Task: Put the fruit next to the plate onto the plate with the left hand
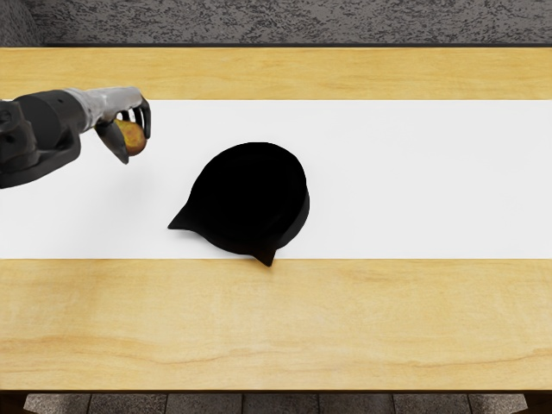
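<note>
Nearest on the tabletop (pixel 276 328), the black plate (pixel 250 203) shows nothing on it: placement is not yet done. Farther back, to its left, the left robot hand (pixel 126 121) grasps the fruit (pixel 131 136), well apart from the plate; carrying over and release remain.

A big wooden table (pixel 276 319) fills most of the view, light brown with wavy lines in the wood. A wide white strip (pixel 431 181) lies flat across it from left to right; it may be cloth or paper. Behind the far edge is a rough grey wall (pixel 302 21). Below the near edge, grey floor tiles (pixel 259 404) peek out.
</note>
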You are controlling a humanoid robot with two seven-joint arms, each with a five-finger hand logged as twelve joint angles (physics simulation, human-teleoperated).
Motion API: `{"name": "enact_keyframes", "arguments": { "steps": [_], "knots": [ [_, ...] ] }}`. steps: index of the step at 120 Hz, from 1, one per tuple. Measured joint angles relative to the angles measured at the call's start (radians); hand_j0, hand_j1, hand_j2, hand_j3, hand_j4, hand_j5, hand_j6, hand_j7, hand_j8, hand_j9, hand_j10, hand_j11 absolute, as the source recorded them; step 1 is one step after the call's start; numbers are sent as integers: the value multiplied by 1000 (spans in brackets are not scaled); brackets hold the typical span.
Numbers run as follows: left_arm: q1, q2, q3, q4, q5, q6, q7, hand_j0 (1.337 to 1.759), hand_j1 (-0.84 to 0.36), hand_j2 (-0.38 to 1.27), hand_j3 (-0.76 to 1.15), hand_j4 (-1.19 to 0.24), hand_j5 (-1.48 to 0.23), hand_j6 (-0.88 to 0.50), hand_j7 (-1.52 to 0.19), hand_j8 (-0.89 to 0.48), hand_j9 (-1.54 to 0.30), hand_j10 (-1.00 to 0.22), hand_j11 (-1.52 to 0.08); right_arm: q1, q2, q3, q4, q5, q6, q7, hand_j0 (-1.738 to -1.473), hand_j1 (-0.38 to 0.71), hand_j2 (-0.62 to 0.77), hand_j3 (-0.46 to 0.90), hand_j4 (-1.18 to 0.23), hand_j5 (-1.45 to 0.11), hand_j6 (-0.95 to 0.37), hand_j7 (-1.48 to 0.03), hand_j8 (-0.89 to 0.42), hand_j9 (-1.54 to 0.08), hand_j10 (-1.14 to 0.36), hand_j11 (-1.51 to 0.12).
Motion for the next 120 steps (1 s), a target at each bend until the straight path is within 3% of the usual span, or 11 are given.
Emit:
{"name": "enact_keyframes", "arguments": {
  "steps": [57, 61, 120],
  "knots": [
    [-51, -203, 2, 0, -61, -4, 1, 1651, -311, 327, 0, -717, -1192, -324, -1131, -312, -1075, -618, -1048, 0, 0, 0, 0, 0, 0, 0, -1658, -349, 0, 0, 0, 0, 1, 0, 1, 0, 1, 0],
    [-53, -214, 2, 0, -63, -4, 1, 1651, -330, 391, 0, -719, -1192, -321, -1128, -324, -1073, -625, -1045, 0, 0, -1, 0, 0, 0, 0, -1658, -349, 0, 0, 0, 0, 1, 0, 1, 0, 1, 0],
    [-58, -322, 8, 0, -94, 1, 0, 1649, -339, 384, 0, -743, -1179, -311, -1141, -293, -1090, -593, -1075, 0, 0, -1, 0, 0, 0, 0, -1658, -349, 0, 0, 0, 0, 1, 0, 0, 0, 0, 0]
  ]
}}
